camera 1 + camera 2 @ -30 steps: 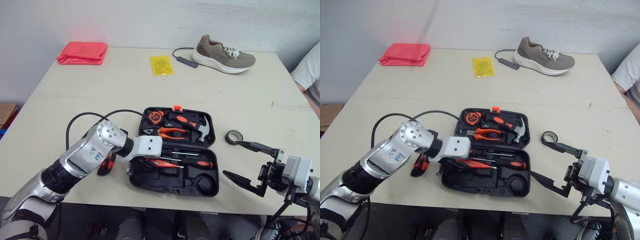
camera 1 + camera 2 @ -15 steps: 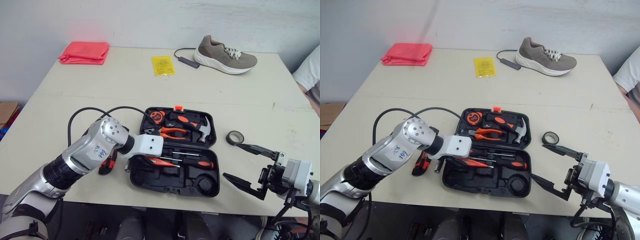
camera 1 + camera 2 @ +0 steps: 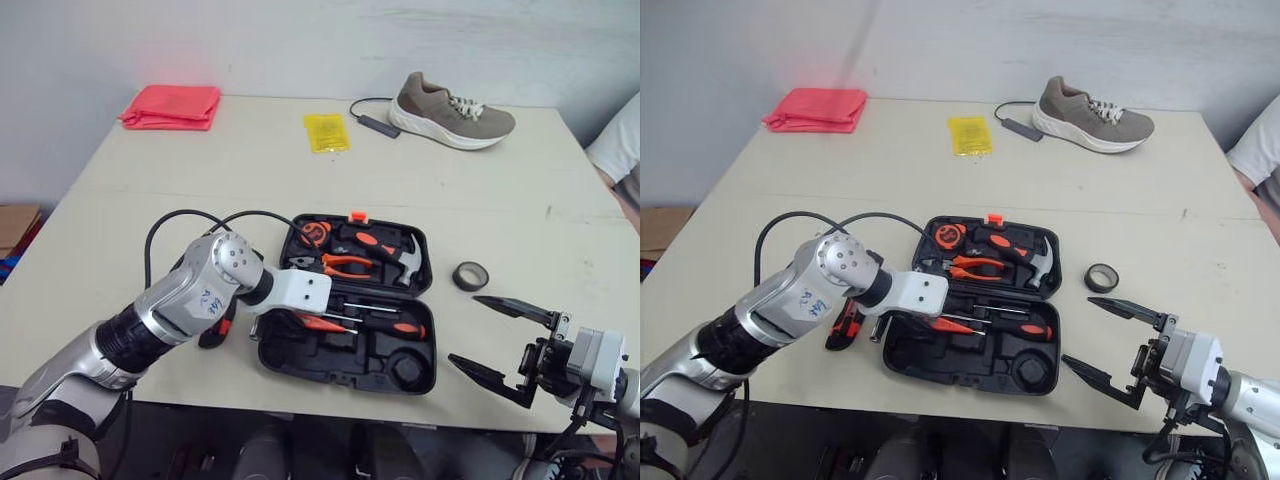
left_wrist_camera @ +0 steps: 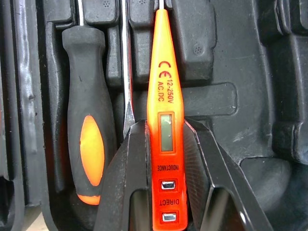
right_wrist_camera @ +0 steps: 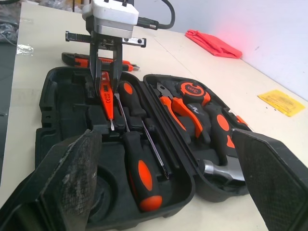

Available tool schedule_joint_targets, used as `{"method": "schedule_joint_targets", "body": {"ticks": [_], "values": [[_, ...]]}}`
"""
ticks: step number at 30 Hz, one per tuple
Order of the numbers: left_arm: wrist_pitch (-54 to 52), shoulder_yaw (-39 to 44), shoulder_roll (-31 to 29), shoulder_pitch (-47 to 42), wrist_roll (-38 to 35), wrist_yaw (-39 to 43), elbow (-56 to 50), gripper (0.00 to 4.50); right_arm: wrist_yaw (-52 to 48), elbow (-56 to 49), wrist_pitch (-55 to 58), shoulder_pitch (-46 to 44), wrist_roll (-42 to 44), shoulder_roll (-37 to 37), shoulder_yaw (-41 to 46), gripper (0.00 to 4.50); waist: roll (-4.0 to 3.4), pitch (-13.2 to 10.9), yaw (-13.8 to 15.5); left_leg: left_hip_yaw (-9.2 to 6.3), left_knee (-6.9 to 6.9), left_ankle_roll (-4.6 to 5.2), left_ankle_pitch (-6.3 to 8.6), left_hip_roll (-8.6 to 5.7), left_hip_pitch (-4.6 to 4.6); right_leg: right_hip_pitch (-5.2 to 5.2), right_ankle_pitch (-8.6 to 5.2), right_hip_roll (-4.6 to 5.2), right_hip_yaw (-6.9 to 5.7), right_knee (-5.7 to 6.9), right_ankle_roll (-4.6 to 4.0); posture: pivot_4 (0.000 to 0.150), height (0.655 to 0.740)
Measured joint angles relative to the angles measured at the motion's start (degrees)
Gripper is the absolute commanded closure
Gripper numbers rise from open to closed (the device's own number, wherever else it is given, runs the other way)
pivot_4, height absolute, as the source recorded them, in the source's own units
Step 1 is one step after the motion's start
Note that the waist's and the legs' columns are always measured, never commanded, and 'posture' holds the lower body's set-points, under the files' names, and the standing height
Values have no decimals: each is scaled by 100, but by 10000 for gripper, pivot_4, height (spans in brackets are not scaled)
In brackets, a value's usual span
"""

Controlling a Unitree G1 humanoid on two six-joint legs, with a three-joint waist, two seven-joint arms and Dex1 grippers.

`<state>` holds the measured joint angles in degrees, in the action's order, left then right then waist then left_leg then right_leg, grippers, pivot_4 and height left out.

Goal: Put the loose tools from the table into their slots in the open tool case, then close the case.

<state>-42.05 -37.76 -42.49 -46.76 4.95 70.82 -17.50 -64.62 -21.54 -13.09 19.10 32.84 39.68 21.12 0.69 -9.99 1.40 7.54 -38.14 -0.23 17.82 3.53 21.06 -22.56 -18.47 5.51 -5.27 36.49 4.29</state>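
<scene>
Two black fingers of the left gripper [image 4: 166, 126] are clamped on the rear body of the orange voltage tester [image 4: 165, 86], one on each side. The probe tip is thereby kept pointing straight out ahead of the fingers, along the length of the slots. From the right wrist view the tester is seen tilted tip-down into the tray of the tool case [image 3: 345, 365]. It is judged to be lined up for seating, not yet let go. Just beside the gripper, a thin bare shaft and a black-and-orange screwdriver [image 4: 90, 139] are already seated parallel to the tester.

Behind the left gripper, outside the case wall, a red-and-black tool [image 3: 843, 325] is left loose on the table [image 3: 200, 170]. Ahead of it, the far half holds the pliers [image 3: 345, 264] and hammer [image 3: 400, 262].

Well apart, past the case's other end, the right gripper [image 3: 465, 328] is held spread wide and empty. The tape roll [image 3: 468, 275] lies near one of its fingertips, untouched, probably next for the round recess [image 3: 405, 372].
</scene>
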Motion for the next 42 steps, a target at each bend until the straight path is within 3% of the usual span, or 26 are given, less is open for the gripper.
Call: {"method": "schedule_joint_targets", "body": {"ticks": [20, 42], "values": [[171, 85, 116, 40, 210, 208, 53, 42193, -170, 479, -445, 2, -119, -224, -52, 0, 0, 1, -4, -1, -2, 3, 1, 2, 0, 1, -1, 2, 1, 3, 1, 1500, 7400], [575, 321, 210, 209, 190, 281, 226, 42193, 238, -69, 194, -193, -138, -149, -77, 0, 0, 1, 7, -3, -6, 5, 3, -2, 3, 1, -1, 4, -2, 4, 2, 1500, 7400]]}}
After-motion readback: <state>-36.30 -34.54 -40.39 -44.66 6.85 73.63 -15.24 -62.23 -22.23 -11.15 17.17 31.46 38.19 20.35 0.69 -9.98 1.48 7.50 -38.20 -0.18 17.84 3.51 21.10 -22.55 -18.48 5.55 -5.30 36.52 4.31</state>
